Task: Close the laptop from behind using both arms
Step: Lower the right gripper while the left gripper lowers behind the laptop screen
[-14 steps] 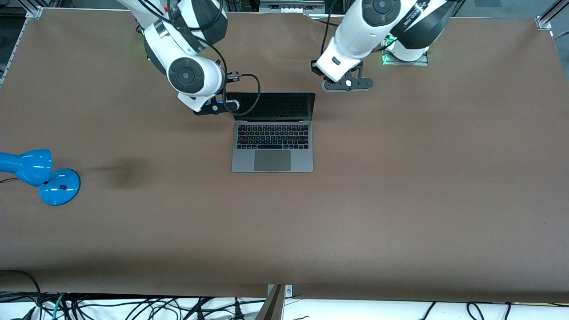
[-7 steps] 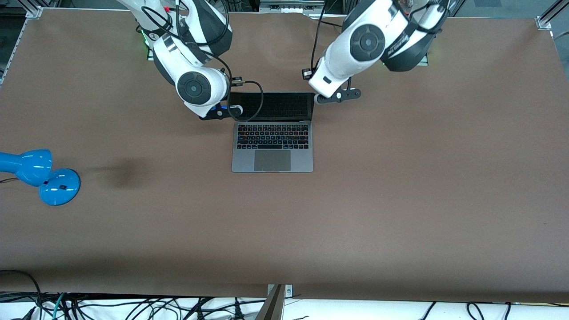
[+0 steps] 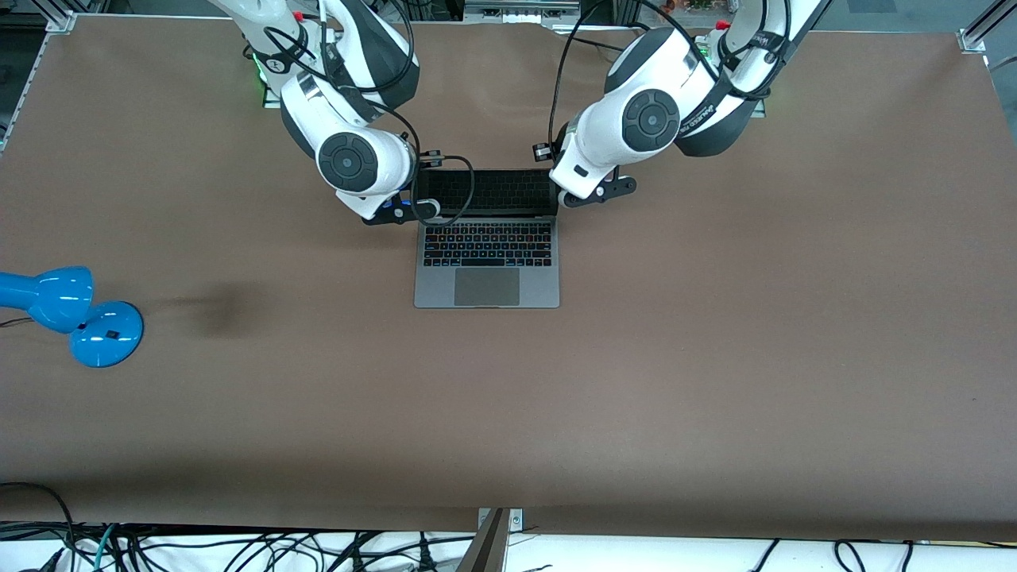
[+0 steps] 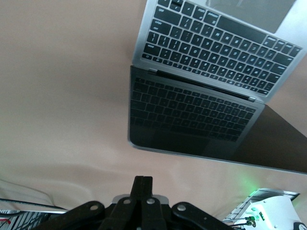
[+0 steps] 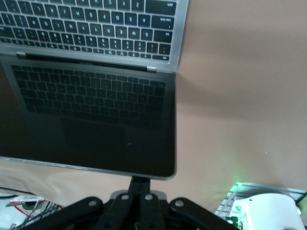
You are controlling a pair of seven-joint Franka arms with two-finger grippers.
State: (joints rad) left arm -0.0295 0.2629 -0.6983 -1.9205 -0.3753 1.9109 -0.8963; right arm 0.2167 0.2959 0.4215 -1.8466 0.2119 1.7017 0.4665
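Observation:
The grey laptop (image 3: 486, 274) stands open in the middle of the table, its dark screen (image 3: 489, 191) facing the front camera. My right gripper (image 3: 401, 210) is shut and empty, its fingertips (image 5: 140, 181) against the back of the lid's top corner at the right arm's end. My left gripper (image 3: 592, 195) is shut and empty, its fingertips (image 4: 143, 184) at the lid's other top corner, a small gap from the lid's edge. The laptop also shows in the left wrist view (image 4: 206, 52) and the right wrist view (image 5: 96, 100).
A blue desk lamp (image 3: 71, 314) lies near the table's edge at the right arm's end. The brown table (image 3: 715, 357) is bare around the laptop. Cables hang below the table's near edge.
Both arms have swung in toward the laptop's lid. The left gripper moved a little closer to the lid's top corner; the right gripper shifted closer to its corner. The lid looks tipped slightly forward.

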